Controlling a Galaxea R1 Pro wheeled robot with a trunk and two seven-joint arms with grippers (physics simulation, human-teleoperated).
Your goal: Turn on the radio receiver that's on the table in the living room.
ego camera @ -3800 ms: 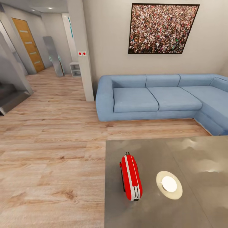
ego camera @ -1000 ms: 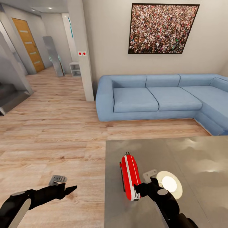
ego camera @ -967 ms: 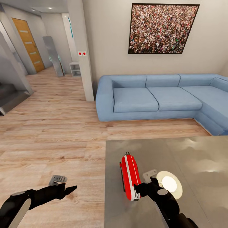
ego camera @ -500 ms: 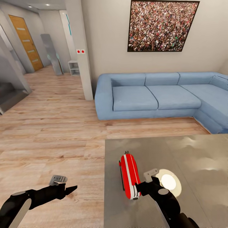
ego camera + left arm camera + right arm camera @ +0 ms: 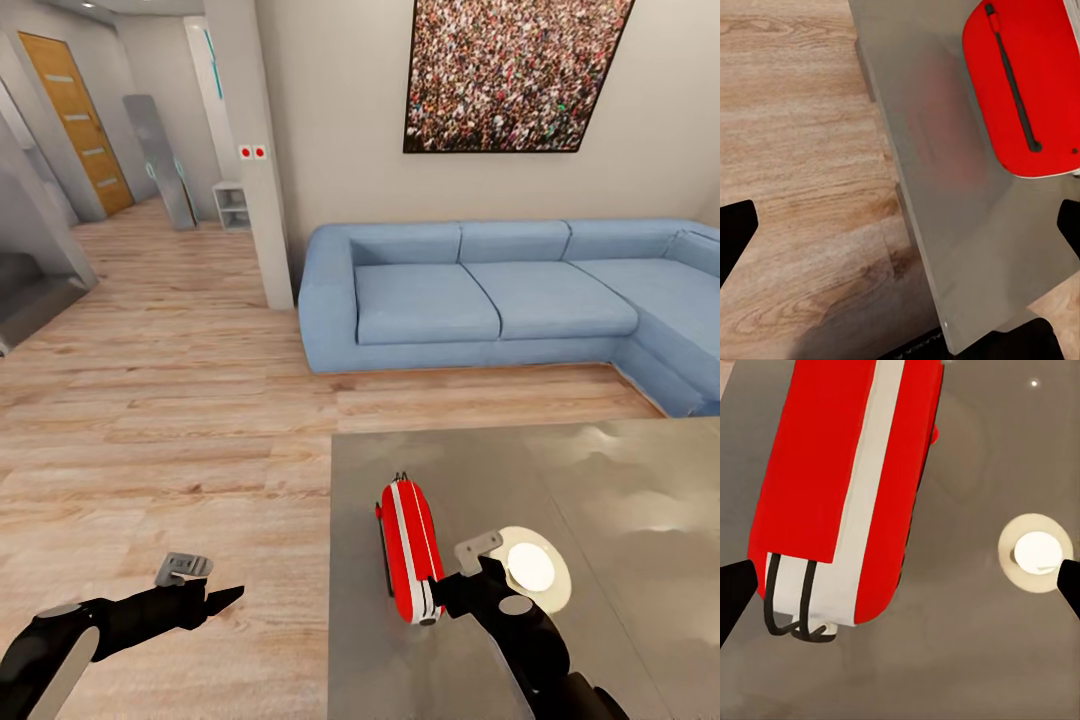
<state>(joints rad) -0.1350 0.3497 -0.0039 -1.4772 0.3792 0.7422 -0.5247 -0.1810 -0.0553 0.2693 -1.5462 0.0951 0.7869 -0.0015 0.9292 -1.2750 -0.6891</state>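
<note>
The radio receiver [image 5: 409, 548], a red rounded box with white stripes, lies on the grey glossy table [image 5: 620, 500] near its left edge. My right gripper [image 5: 440, 600] hovers at the radio's near end, between it and a cream disc. In the right wrist view the radio [image 5: 847, 480] lies below my open right gripper [image 5: 900, 592], whose black fingertips [image 5: 735, 596] stand wide apart. My left gripper [image 5: 222, 598] hangs open over the wood floor left of the table. The left wrist view shows the radio's red side with its thin wire handle [image 5: 1014, 82] and the table edge [image 5: 911, 225].
A flat cream disc [image 5: 530, 568] lies on the table right of the radio. The blue sectional sofa [image 5: 480, 300] stands beyond the table, under a framed crowd picture [image 5: 510, 75]. A pillar [image 5: 255, 150] and a hallway with a wooden door [image 5: 75, 120] are at the far left.
Both arms have come into view since the earliest frame. Over the last second the head camera has shifted, so the whole scene sits a little higher. The arms have hardly moved.
</note>
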